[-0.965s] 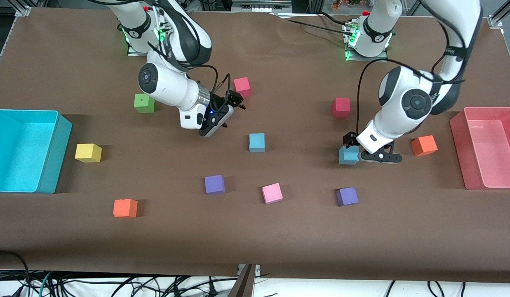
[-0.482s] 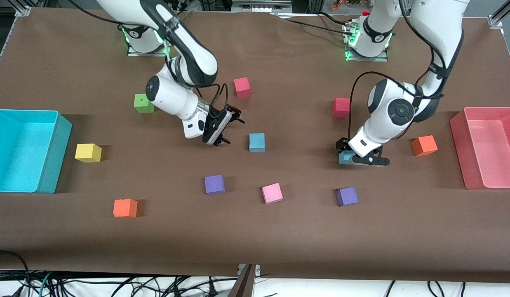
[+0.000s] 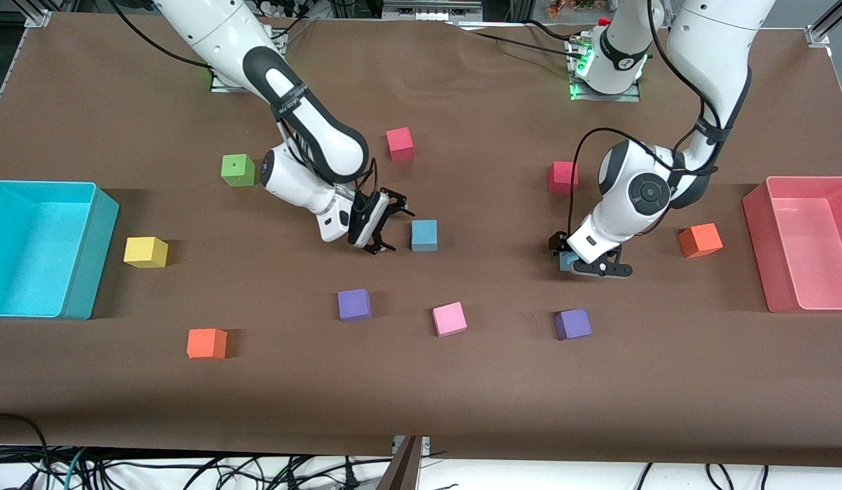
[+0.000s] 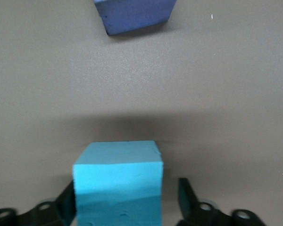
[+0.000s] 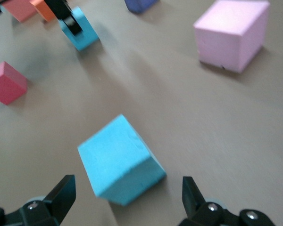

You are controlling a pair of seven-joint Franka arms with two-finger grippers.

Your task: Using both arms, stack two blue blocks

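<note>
One light blue block (image 3: 424,235) sits mid-table. My right gripper (image 3: 392,224) is low beside it, toward the right arm's end, with its fingers open. In the right wrist view the block (image 5: 120,160) lies just ahead of the open right gripper (image 5: 127,181), turned at an angle. The second blue block (image 3: 565,261) is mostly hidden under my left gripper (image 3: 577,262). In the left wrist view this block (image 4: 118,179) stands between the open fingers of the left gripper (image 4: 126,188), with a gap at one finger (image 4: 186,195).
A cyan bin (image 3: 94,258) stands at the right arm's end and a pink bin (image 3: 761,238) at the left arm's end. Purple cubes (image 3: 354,304) (image 3: 572,324) and a pink cube (image 3: 449,319) lie nearer the camera. Red (image 3: 563,177), orange (image 3: 700,239), green (image 3: 237,169) and yellow (image 3: 146,252) cubes are scattered.
My right gripper has moved down and across to the middle blue block. My left gripper has come down around the second blue block, which is now mostly covered.
</note>
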